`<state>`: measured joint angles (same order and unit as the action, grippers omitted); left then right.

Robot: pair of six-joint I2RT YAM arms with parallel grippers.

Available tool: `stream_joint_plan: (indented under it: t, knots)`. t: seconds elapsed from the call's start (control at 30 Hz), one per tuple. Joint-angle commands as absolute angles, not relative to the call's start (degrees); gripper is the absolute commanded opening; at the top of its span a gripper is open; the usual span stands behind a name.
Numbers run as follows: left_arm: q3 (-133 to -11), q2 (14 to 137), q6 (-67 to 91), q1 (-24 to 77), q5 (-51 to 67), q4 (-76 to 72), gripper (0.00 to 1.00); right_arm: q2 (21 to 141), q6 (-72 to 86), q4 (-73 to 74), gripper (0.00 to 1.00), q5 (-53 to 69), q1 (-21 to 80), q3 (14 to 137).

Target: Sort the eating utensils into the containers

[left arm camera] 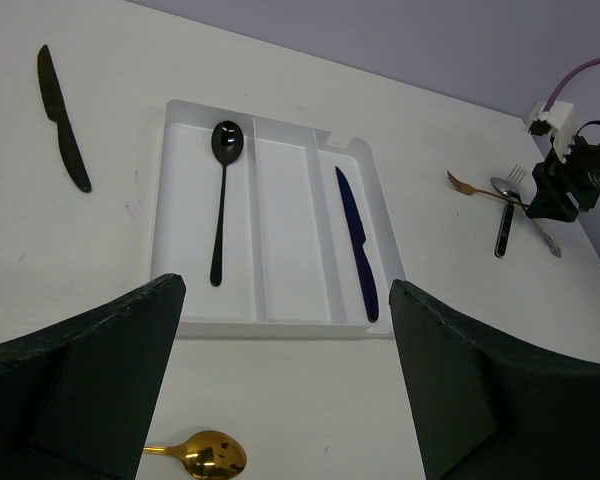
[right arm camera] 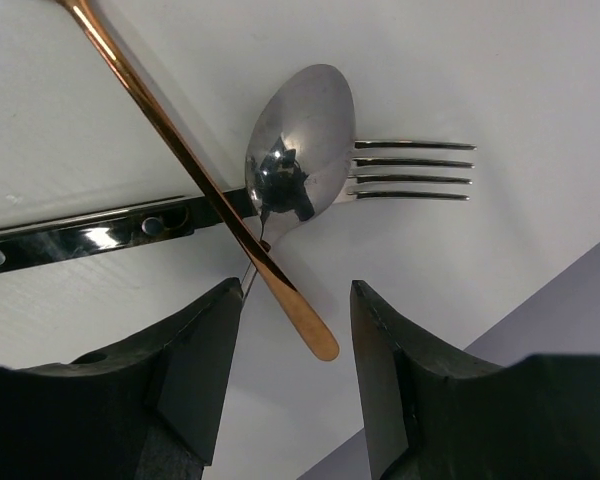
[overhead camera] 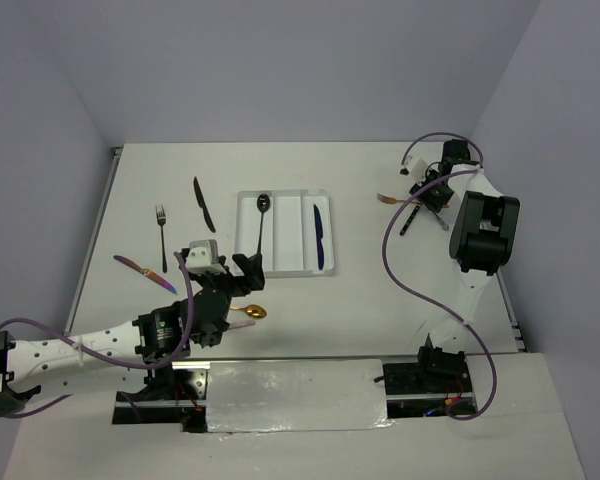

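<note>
No legible txt, labels, brands, nos. or signs in any view; nothing readable on any obj.

gold spoon (left arm camera: 205,455): handle tucked behind finger (left arm camera: 90,380) | copper handle (right arm camera: 146,100): far end off-frame up top | fork (right arm camera: 410,170): neck under spoon bowl (right arm camera: 300,140)

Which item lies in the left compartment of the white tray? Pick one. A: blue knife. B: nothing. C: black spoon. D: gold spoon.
C: the black spoon lies in the left compartment of the tray; the blue knife is in the right one, and the gold spoon is on the table outside it.
</note>
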<state>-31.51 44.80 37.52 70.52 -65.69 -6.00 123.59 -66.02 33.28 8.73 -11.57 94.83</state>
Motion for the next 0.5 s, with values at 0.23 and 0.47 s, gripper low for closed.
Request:
stream_joint_plan:
  t: [0.23,0.47]
  knots:
    - [-31.47,42.45,37.79,70.22,-65.74,-7.82,0.97,122.26,-69.0,37.79,0.48,10.98,-10.99,93.43]
    - [-31.64,42.98,37.88,70.31,-65.57,-7.74,0.97,121.55,-67.68,38.4,0.34,14.23,-10.99,92.46]
